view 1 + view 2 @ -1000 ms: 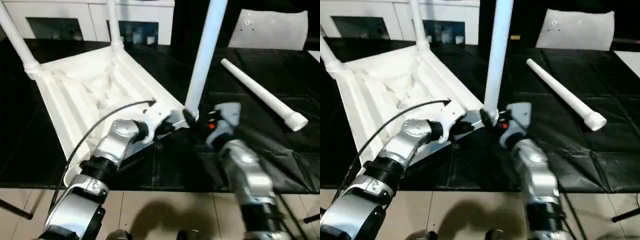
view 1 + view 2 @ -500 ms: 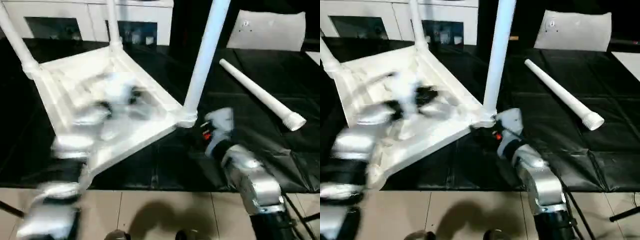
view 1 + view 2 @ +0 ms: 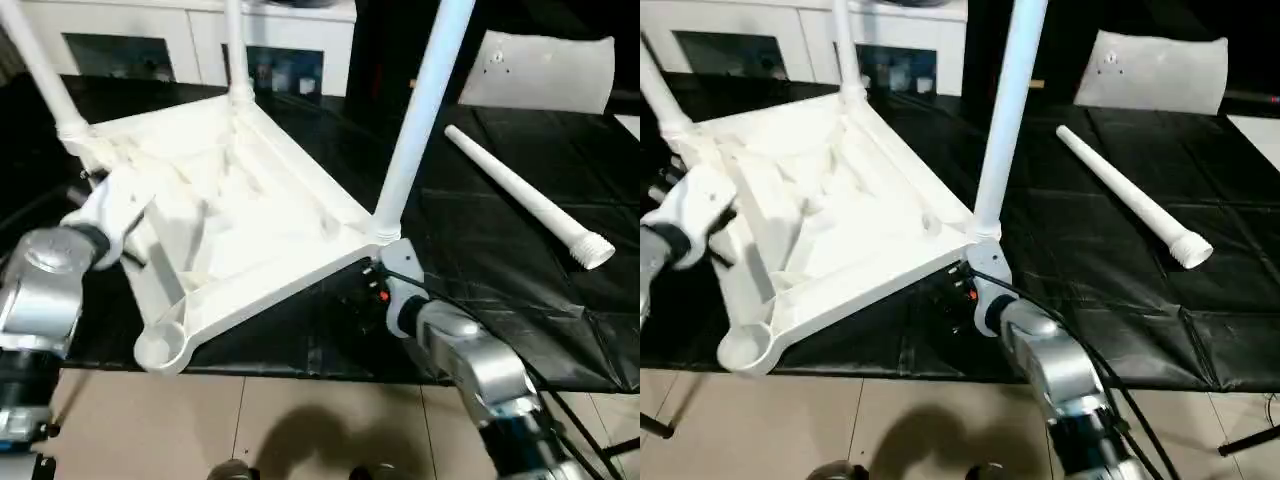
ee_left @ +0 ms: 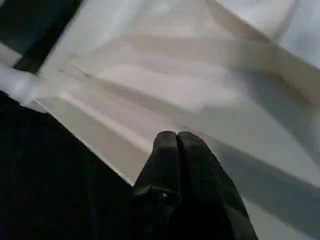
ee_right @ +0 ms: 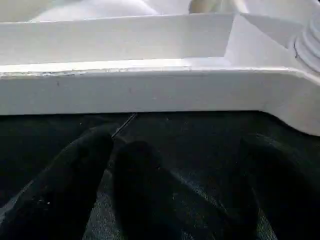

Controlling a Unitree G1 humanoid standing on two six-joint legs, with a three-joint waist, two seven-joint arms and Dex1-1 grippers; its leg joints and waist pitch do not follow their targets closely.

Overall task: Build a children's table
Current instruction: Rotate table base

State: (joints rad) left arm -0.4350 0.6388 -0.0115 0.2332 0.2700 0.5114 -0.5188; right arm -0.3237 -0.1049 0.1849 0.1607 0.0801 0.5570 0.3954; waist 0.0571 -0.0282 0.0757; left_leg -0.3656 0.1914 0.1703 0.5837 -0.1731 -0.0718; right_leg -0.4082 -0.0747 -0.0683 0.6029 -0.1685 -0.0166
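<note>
The children's table lies upside down and tilted on the black table: a white ribbed tabletop (image 3: 230, 200) with three white legs standing in its corner sockets, one of them (image 3: 420, 110) at the near right corner. The near left socket (image 3: 160, 345) is empty. A fourth leg (image 3: 520, 195) lies loose to the right. My left gripper (image 4: 177, 142) is shut, empty, and hovers at the tabletop's left rim. My right gripper (image 5: 175, 170) is open just below the near right corner's rim (image 5: 150, 90), with nothing between its fingers (image 5: 75, 165).
A white cabinet with glass doors (image 3: 150, 40) stands behind the table. A flat white sheet with a small hole (image 3: 545, 70) leans at the back right. The black table's front edge (image 3: 300, 370) runs just under the tabletop's near corner, with tiled floor below.
My left arm has swung from the near right corner across to the tabletop's left side, and its fingers are shut again. My right gripper has dropped below that corner.
</note>
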